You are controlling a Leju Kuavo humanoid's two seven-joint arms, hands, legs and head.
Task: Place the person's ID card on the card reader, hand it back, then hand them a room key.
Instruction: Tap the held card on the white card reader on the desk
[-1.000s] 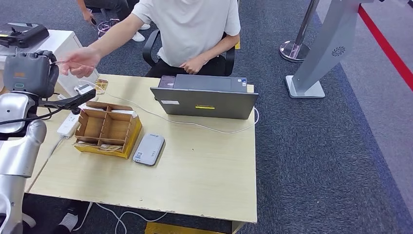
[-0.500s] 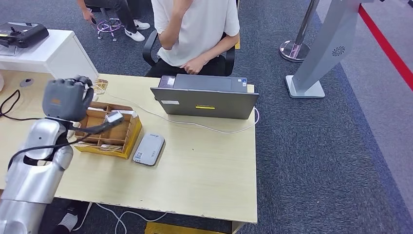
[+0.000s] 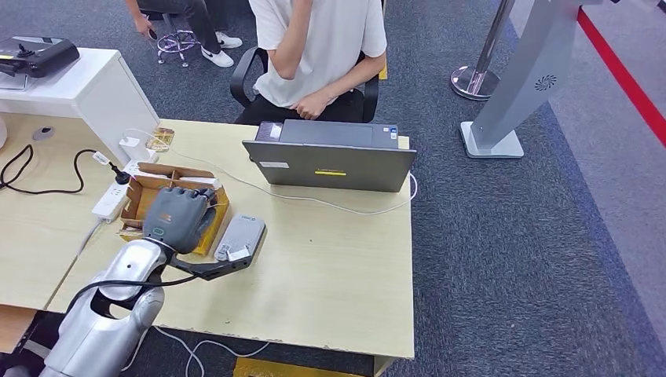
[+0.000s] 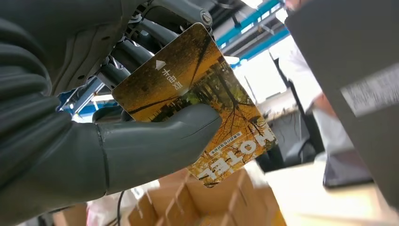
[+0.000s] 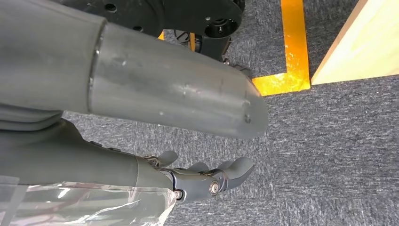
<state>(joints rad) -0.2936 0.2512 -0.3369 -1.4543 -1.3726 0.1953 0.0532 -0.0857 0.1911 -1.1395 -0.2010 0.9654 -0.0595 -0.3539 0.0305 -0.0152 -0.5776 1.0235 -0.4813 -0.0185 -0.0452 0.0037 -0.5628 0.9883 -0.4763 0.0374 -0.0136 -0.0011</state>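
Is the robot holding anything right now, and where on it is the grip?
Yes. The left hand pinches an orange hotel card across its middle, thumb pressed on the printed face. The right hand holds nothing.

One person (image 3: 318,47) is sitting behind the table (image 3: 330,275), and the legs of a second person (image 3: 177,16) are showing farther back. One laptop (image 3: 330,161) is standing on the table. One card reader (image 3: 242,236) is lying beside one cardboard divider box (image 3: 153,206). One white power strip (image 3: 110,200) is lying beside the box, with one black cable (image 3: 47,184) plugged in. One hotel key card (image 4: 197,99) is showing in the left wrist view. Two robot hands are showing: one left hand (image 3: 177,216) and one right hand (image 5: 207,181).
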